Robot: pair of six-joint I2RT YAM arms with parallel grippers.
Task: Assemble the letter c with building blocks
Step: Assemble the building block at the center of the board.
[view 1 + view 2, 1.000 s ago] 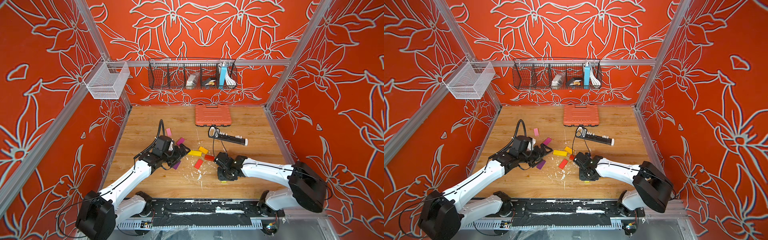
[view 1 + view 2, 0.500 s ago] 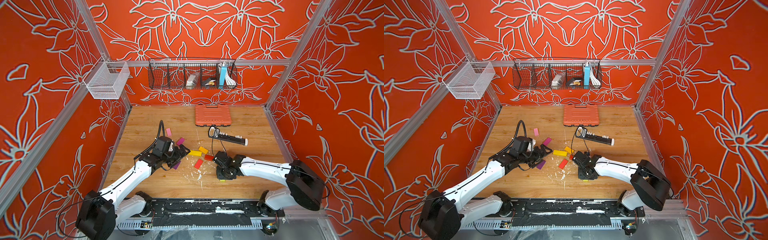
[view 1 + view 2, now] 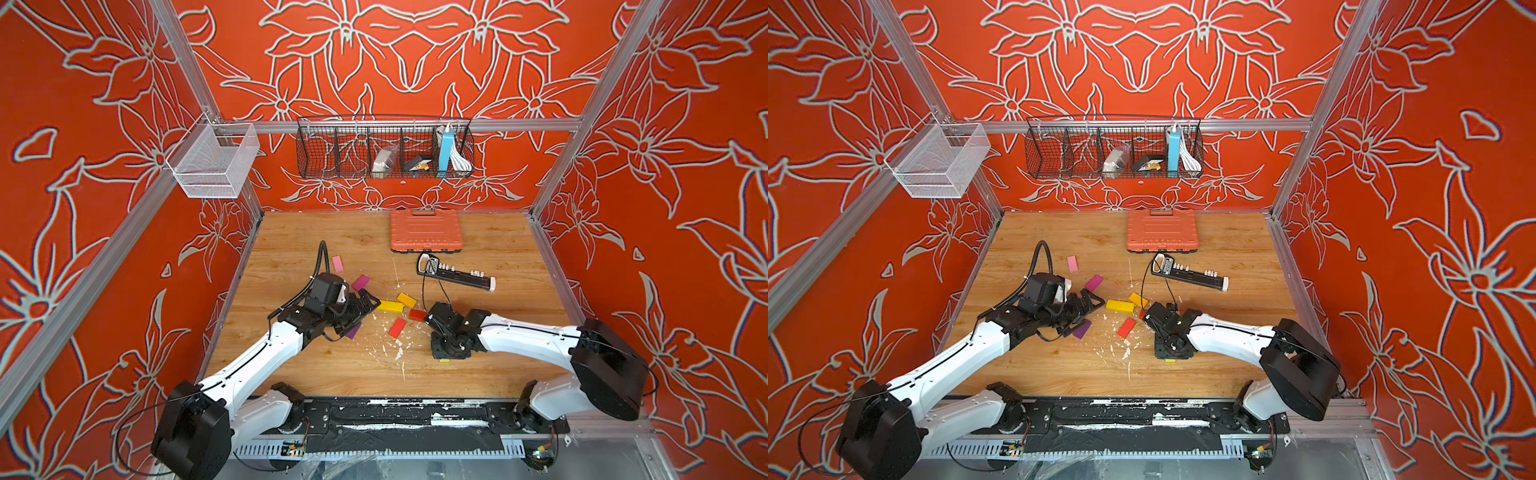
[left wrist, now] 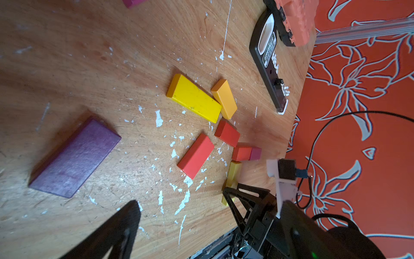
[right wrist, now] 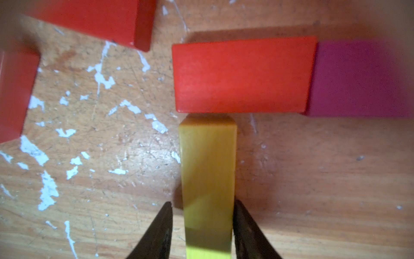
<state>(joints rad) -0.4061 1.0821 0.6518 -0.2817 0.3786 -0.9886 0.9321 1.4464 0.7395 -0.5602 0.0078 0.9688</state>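
The narrow yellow block (image 5: 208, 179) stands on edge on the tabletop (image 5: 313, 179). Its end butts the long side of a red block (image 5: 242, 77) that joins a magenta block (image 5: 354, 78) end to end. This seems to be one corner of the C, at 5 o'clock of the loose pile. The right pincer (image 5: 203, 203) straddles it, released, with bare wood showing beside one jaw. The long yellow block (image 3: 390, 306), orange block (image 3: 406, 299) and purple block (image 3: 354, 331) lie unplaced, so most remains. The left pincer (image 3: 362, 314) hangs spread and empty at 9 o'clock. Since a second ago the right arm has crept slightly toward the pile; the narrow yellow block has shifted slightly with it.
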